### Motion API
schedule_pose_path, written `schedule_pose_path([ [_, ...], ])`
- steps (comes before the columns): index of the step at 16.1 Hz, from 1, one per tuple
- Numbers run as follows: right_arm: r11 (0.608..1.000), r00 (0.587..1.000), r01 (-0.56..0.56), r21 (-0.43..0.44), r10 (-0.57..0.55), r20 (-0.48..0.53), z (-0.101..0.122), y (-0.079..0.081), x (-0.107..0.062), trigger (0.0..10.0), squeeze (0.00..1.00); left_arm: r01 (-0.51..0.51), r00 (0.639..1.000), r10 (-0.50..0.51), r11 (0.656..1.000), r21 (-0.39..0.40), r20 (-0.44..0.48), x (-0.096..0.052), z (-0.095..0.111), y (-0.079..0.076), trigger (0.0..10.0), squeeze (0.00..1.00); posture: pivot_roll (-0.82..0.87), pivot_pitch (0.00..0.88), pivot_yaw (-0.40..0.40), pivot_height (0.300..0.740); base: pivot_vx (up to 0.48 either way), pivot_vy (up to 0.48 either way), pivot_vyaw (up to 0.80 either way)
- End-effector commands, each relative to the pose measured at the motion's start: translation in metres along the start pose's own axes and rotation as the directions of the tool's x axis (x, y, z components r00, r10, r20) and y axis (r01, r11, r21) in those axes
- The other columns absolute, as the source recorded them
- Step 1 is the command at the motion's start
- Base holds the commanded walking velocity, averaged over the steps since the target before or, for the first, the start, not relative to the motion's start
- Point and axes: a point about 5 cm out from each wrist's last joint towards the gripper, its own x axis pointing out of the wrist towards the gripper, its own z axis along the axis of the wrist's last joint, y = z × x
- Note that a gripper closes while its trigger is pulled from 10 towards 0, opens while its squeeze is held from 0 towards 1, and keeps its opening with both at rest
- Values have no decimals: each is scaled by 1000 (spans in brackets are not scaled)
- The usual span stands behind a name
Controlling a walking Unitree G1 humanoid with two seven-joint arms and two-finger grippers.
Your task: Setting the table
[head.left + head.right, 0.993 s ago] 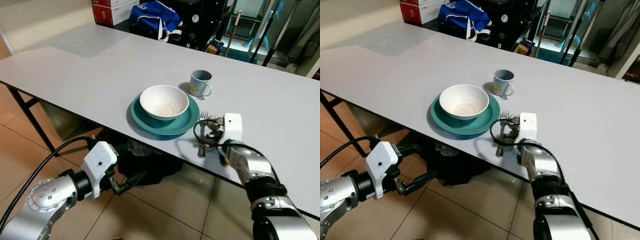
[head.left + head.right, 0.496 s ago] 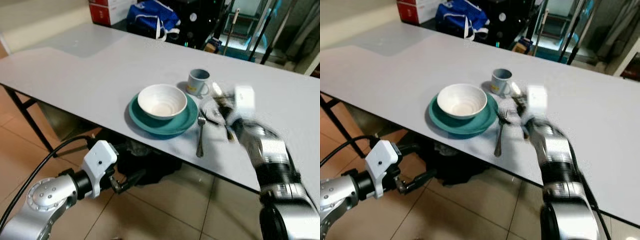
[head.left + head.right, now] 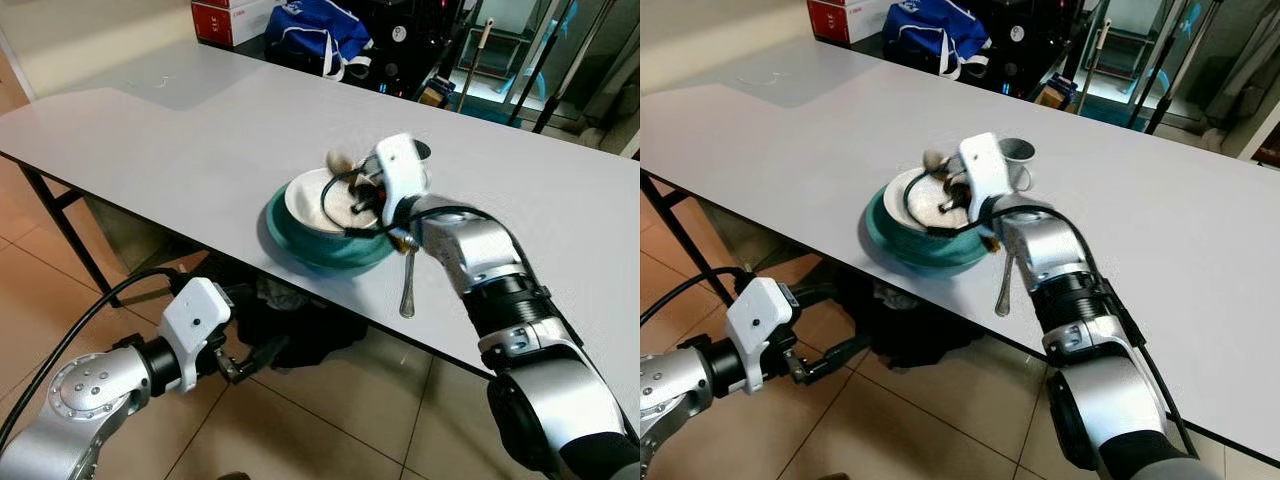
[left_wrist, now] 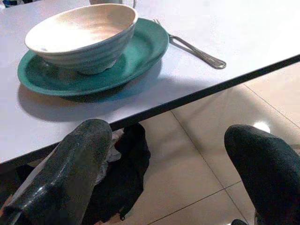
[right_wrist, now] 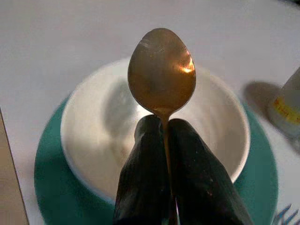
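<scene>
Left eye view: a second ago the right gripper was low at the table's near edge beside the fork; half a second ago it was lifting past the mug. Now it hangs over the white bowl at frame centre, so the spoon has been picked up and carried across, probably to be placed in or beside the bowl. The fork lies on the table just right of the green plate. The right arm reaches in from the lower right, elbow bent, wrist turned toward the frame's left.

Right eye view: the mug stands just behind the gripper's white housing, above centre.

Left wrist view: the left gripper hangs under the table edge, its two fingers spread wide, with nothing between them.

Right wrist view: the two fingers are pinched tight on the spoon's handle, its head sticking out above the bowl, at upper centre.
</scene>
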Motion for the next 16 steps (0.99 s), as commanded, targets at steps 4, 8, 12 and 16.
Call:
schedule_pose_path([
  [4,999,992,-40,-24,37,-124,-6,3,1,10000,0,10,1000,-10,1000,16,9,-2,4,-1,10000,0,24,0,-62,740,0,0,0],
  [8,999,993,-39,14,40,-110,-1,8,7,10000,0,9,1000,-9,1000,14,10,-2,4,-2,10000,0,27,0,-68,740,0,0,0],
  [12,999,993,-21,24,24,-115,2,11,12,10000,706,6,1000,-6,1000,13,4,-2,2,-3,10000,0,34,0,-78,740,0,0,0],
  [16,999,995,26,21,-24,-101,6,10,16,10000,847,4,1000,-4,1000,12,0,-2,2,-4,10000,0,35,0,-79,740,0,0,0],
])
